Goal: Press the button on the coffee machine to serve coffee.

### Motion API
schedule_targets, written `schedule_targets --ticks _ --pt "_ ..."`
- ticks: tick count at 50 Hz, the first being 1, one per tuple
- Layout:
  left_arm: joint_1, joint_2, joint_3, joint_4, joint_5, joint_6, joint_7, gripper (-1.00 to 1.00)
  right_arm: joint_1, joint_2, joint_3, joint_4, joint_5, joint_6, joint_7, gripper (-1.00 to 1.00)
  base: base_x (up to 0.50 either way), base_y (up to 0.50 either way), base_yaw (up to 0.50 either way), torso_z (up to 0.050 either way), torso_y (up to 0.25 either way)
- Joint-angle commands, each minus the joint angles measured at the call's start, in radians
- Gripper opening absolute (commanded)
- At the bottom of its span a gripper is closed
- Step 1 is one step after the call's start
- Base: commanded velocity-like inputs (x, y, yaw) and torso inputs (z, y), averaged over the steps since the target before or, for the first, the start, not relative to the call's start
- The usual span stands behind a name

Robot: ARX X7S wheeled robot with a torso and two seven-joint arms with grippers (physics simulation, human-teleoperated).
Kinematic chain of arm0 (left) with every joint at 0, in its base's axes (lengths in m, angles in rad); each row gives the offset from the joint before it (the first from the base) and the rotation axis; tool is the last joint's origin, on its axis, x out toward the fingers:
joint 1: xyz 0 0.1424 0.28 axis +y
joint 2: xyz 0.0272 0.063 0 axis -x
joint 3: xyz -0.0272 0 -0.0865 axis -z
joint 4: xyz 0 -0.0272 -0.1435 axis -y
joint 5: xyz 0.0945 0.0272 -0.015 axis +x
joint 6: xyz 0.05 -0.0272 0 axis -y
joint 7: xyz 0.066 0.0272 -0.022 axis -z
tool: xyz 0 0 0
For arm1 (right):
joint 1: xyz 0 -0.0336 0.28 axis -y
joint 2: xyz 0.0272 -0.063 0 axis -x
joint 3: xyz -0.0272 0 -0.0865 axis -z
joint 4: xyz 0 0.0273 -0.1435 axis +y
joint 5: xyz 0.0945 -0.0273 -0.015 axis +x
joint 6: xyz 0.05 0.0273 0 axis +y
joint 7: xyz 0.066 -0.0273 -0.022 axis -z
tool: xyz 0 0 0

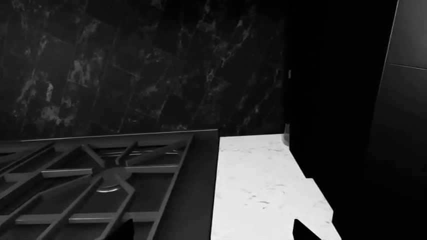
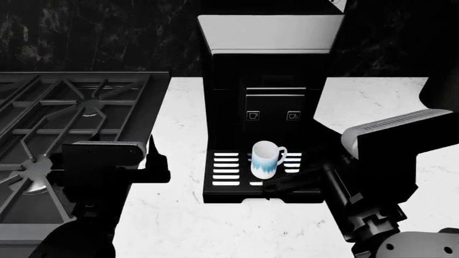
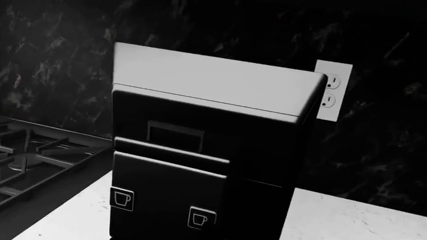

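The coffee machine (image 2: 269,80) stands on the white desk (image 2: 373,102) between both arms; right fingers (image 2: 287,185) reach its drip tray (image 2: 229,177), left fingers (image 2: 154,161) beside it; whether either pair is parted, I cannot tell.

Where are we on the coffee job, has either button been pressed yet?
Done: a white-and-blue mug already stands on the slotted drip tray of the tall black coffee machine. In hand: the right arm reaches toward the machine's front, its wrist camera facing the two square cup-icon buttons. Left: no pincer touches a button; pressing remains, and no coffee flow is visible.
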State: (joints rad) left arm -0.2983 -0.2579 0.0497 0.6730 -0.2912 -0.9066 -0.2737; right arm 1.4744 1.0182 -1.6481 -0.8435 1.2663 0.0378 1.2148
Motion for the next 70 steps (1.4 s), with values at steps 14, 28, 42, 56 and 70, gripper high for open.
schedule_targets --ticks 14,28,42,56,70 --pt "0.001 0.003 -0.007 -0.018 -0.006 0.027 0.009 1.00 -0.020 -0.032 0.012 0.052 -0.012 0.000 -0.019 -1.00 0.00 0.00 0.00 0.000 0.000" --pt "0.007 -0.004 -0.007 -0.027 -0.012 0.039 0.008 1.00 -0.002 -0.076 0.019 0.094 0.014 0.020 -0.054 -1.00 0.00 0.00 0.00 0.000 0.000" --pt "0.010 -0.010 -0.011 -0.028 -0.020 0.044 0.004 1.00 -0.051 -0.086 0.011 0.150 -0.002 -0.011 -0.090 -1.00 0.00 0.00 0.00 0.000 0.000" --pt "0.013 -0.012 -0.008 -0.031 -0.026 0.049 -0.001 1.00 -0.055 -0.086 0.017 0.176 0.009 -0.016 -0.111 -1.00 0.00 0.00 0.00 0.000 0.000" --pt "0.013 -0.015 -0.002 -0.036 -0.030 0.053 -0.006 1.00 -0.047 -0.085 0.018 0.134 0.003 0.005 -0.083 -1.00 0.00 0.00 0.00 0.000 0.000"
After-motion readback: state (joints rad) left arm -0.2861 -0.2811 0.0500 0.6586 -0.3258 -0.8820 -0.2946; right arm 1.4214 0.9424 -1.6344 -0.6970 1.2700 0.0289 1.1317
